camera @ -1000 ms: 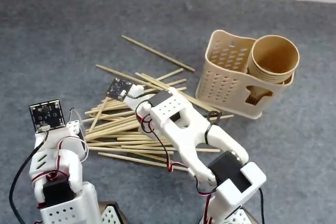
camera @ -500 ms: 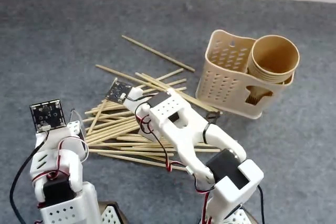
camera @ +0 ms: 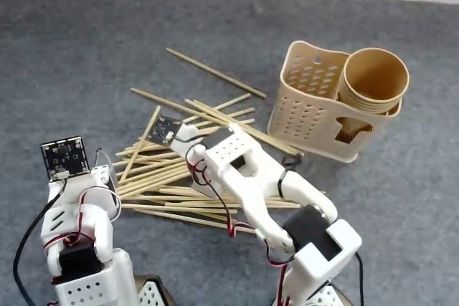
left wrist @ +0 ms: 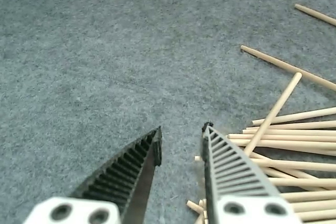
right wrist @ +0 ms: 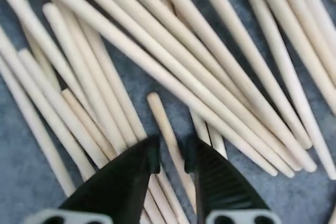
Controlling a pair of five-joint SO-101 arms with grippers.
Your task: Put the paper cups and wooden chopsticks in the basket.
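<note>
Wooden chopsticks [camera: 179, 177] lie in a loose pile on the grey carpet. The beige basket [camera: 315, 109] stands at the right with stacked paper cups [camera: 374, 80] in one end. My right gripper [right wrist: 170, 150] is low over the pile, its fingers [right wrist: 142, 169] drawn in on either side of one chopstick [right wrist: 163, 119] that still lies among the others. In the high view this arm [camera: 237, 163] stretches over the pile's middle. My left gripper [left wrist: 182, 132] hovers open above bare carpet beside the pile's edge, holding nothing.
A few stray chopsticks [camera: 215, 73] lie apart toward the back. The basket's empty compartment [camera: 310, 73] faces the pile. Open carpet spreads across the back and left.
The right arm's wrist has shifted toward me and lower over the pile. One chopstick at the pile's left is now less hidden by that wrist. The left arm has stayed still.
</note>
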